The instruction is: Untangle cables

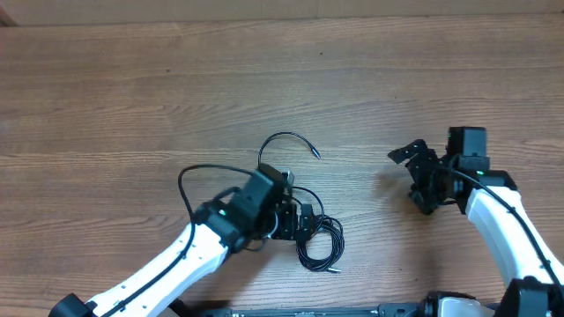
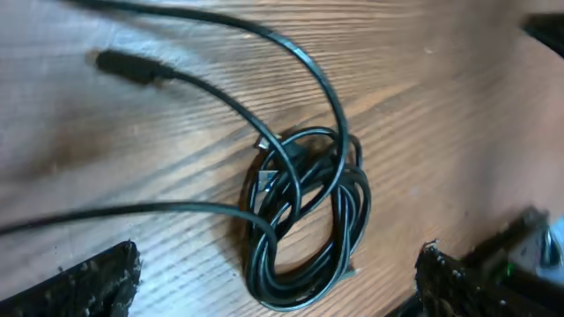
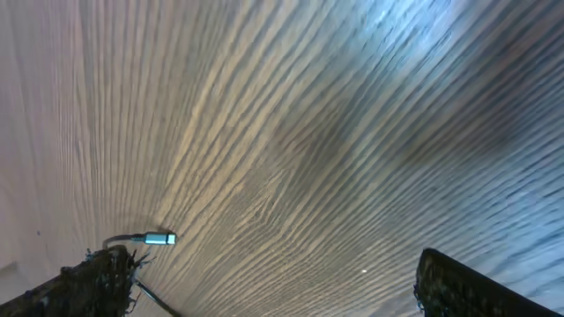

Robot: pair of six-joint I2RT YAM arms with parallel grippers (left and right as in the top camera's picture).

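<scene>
left wrist view first: the left jaws stand wide apart and grasp nothing, with one finger (image 2: 92,283) low at each side of the frame. between them and just ahead, flat on the bench (image 2: 458,106), lies the bunched coil (image 2: 304,220) of the cables. its long axis runs away from the jaws, across their closing line. loose cords sweep out of it, one ending in a dark plug tip (image 2: 132,66). overhead, the left arm (image 1: 176,260) hangs right at the coil, while the right arm (image 1: 502,220) sits well apart to the side. the right jaws are released too. a silver plug (image 3: 160,238) shows just beside one of their fingers, and we cannot tell if it touches. we judge the left arm nearer for the next pick.
</scene>
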